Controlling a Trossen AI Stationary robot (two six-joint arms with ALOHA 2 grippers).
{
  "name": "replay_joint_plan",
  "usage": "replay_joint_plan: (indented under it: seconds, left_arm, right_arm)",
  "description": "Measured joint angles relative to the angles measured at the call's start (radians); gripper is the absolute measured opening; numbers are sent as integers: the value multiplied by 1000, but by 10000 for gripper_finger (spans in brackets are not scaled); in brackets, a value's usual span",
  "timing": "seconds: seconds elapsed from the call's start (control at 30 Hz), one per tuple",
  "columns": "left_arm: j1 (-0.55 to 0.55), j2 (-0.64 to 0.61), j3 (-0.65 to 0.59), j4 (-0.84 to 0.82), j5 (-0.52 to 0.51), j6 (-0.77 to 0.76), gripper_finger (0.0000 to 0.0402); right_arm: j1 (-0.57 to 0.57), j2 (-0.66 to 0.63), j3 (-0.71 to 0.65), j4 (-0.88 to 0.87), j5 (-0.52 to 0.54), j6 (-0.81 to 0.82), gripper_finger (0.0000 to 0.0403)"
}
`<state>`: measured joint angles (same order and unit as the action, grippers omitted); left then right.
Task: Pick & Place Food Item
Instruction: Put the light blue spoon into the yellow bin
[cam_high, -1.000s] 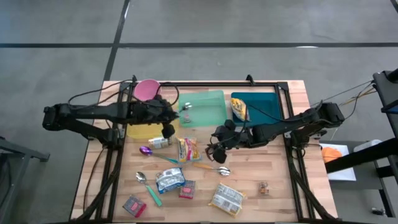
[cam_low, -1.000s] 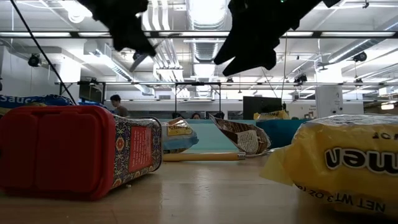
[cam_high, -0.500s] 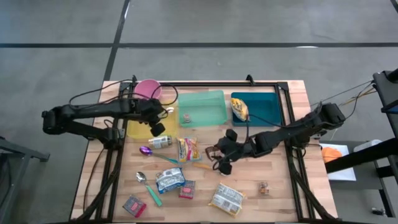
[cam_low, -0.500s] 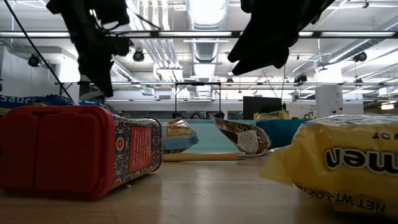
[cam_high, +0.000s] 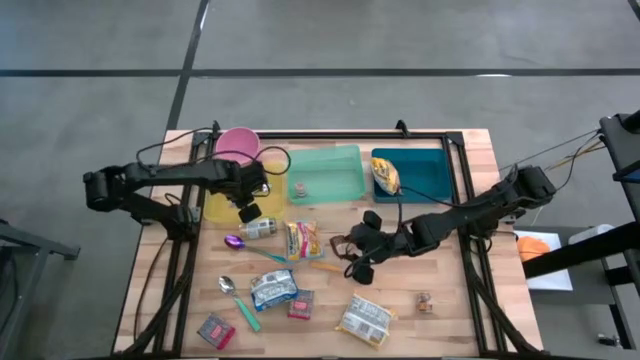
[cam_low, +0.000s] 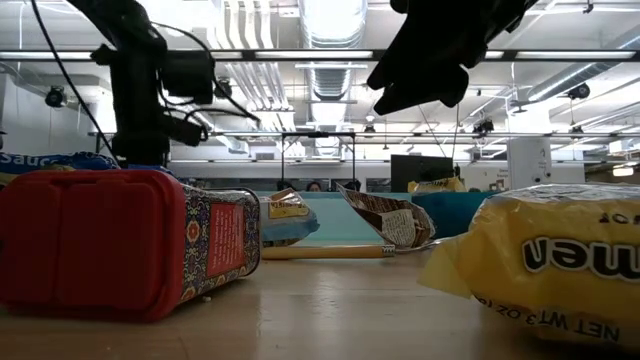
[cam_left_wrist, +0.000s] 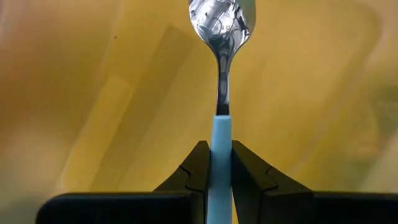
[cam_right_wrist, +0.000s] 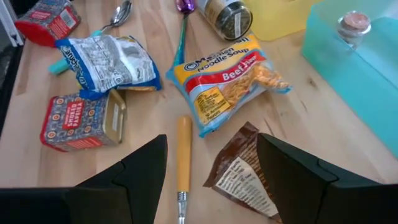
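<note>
Spoon (cam_left_wrist: 221, 37): long axis runs out from left gripper (cam_left_wrist: 215, 163), bowl leading, over yellow bin (cam_high: 222, 208).
Left fingers (cam_left_wrist: 198, 168): pinching blue handle.
Right gripper (cam_right_wrist: 211, 165): fingers spread, empty.
Change: left gripper has moved from green bin (cam_high: 330, 180) to yellow bin.

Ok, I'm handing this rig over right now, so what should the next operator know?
Left gripper: shut on a blue-handled spoon, held over the yellow bin.
Right gripper: open, empty, over the brown packet and orange-handled utensil at mid-table.
Done: a yellow packet lies in the teal bin, a small jar in the green bin.
Left: release the spoon; noodle packet, tins and other packets are on the table.
</note>
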<state>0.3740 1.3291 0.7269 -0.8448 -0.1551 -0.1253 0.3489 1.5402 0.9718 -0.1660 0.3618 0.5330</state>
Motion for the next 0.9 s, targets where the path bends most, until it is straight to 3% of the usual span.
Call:
replay_joint_plan:
  seconds: [0.17,0.6,0.9]
  left_arm:
    - [2,72,0,10,102,30,38]
    - [2,226,12,64,161,14,40]
    - [1,169,21,64,164,-114,136]
  right_arm:
    - [27,0,0,7,-1,34,244]
    - [94,0,0,30,5,46,244]
    - [112,0,0,30,9,68,244]
